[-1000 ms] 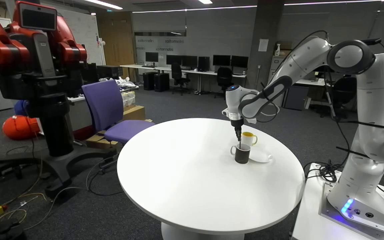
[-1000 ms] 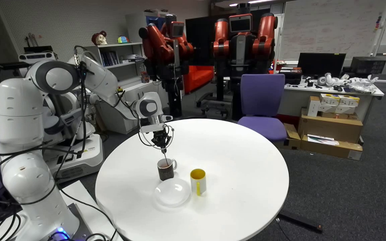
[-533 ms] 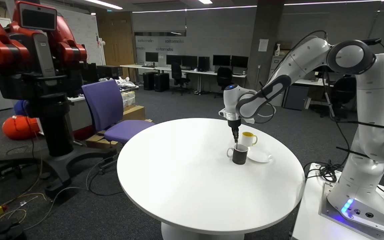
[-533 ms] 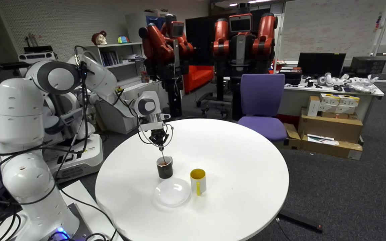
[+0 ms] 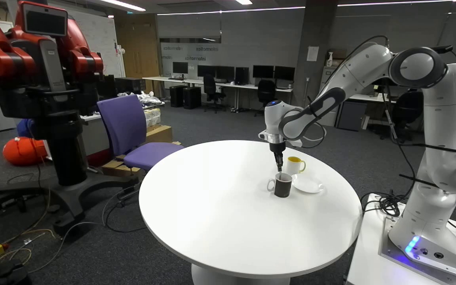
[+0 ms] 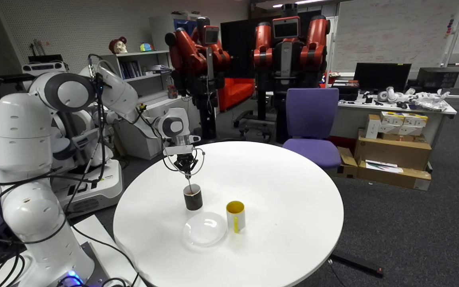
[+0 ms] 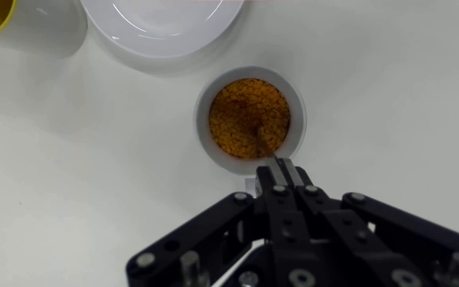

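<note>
My gripper is shut on a thin metal stirrer or spoon handle, seen in both exterior views. Its lower part slants into a dark mug with a white inside, which stands upright on the table. Orange-brown, grainy-looking contents fill part of that mug and hide the tool's lower end. The fingertips are just over the mug's rim in the wrist view. A white plate lies close by the dark mug. Beside the plate stands a white mug with yellow inside and handle.
Everything rests on a round white table. A purple chair stands at its edge. The arm's base sits on a white stand beside the table. Red robots and boxes are farther off.
The gripper and the stirring tool have shifted a little, and the dark mug has slid along with them, away from the plate. Its handle has turned out of sight in an exterior view.
</note>
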Tool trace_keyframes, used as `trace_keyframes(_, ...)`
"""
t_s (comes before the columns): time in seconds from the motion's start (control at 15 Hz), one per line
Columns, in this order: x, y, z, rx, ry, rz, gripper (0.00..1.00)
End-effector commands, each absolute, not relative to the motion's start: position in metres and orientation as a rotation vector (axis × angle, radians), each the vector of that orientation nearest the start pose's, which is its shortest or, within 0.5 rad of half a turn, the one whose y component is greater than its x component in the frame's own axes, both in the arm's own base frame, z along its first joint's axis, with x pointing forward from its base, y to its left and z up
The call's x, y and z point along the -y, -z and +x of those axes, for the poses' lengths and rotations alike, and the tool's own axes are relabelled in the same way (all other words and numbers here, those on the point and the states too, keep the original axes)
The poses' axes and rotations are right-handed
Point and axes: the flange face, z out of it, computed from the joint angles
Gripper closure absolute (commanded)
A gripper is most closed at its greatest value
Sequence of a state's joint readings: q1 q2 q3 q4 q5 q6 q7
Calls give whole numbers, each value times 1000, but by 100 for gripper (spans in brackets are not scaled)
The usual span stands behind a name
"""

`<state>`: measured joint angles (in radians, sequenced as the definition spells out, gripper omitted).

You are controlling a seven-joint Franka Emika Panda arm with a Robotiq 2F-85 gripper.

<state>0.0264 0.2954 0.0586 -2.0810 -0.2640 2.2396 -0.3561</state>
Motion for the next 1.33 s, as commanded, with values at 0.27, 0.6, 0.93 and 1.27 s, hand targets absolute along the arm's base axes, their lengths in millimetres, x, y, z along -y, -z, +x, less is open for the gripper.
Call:
trace_keyframes(0.27,-22,-289,561,1006,-325,-3170,100)
trace_keyframes(0.6,-10,-287,564,1000,-330,-3190,100)
trace_keyframes(0.93,-5,-284,569,956,-297,-3189,100)
trace_keyframes(1.27,8,-285,569,911,-307,-3196,74)
